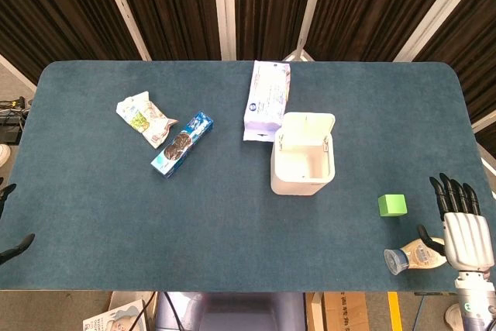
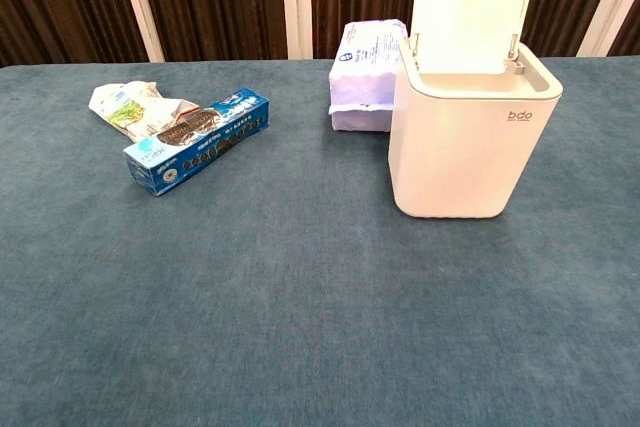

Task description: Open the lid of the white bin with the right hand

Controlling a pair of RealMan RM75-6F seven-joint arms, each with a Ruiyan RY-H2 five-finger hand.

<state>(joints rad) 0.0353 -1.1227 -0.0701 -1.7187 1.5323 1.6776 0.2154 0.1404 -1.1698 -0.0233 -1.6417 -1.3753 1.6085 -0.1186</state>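
The white bin (image 2: 462, 142) carries the small grey letters "bdo" on its front, near the upper right corner. Printing on the blue box (image 2: 195, 139) and the pale packet (image 2: 365, 72) is too small to read.

white robot hand (image 1: 468, 239), black fingers (image 1: 453, 193).

White bin (image 2: 465, 152), teal table (image 2: 300, 327), green cube (image 1: 392, 205)

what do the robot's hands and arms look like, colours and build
The right hand has a white ribbed back plate and black segmented fingers, with a silvery-grey wrist section below it. Of the left hand, only dark finger-like tips show at the head view's left edge. A dark cable and a small green marking can be made out on the right forearm.
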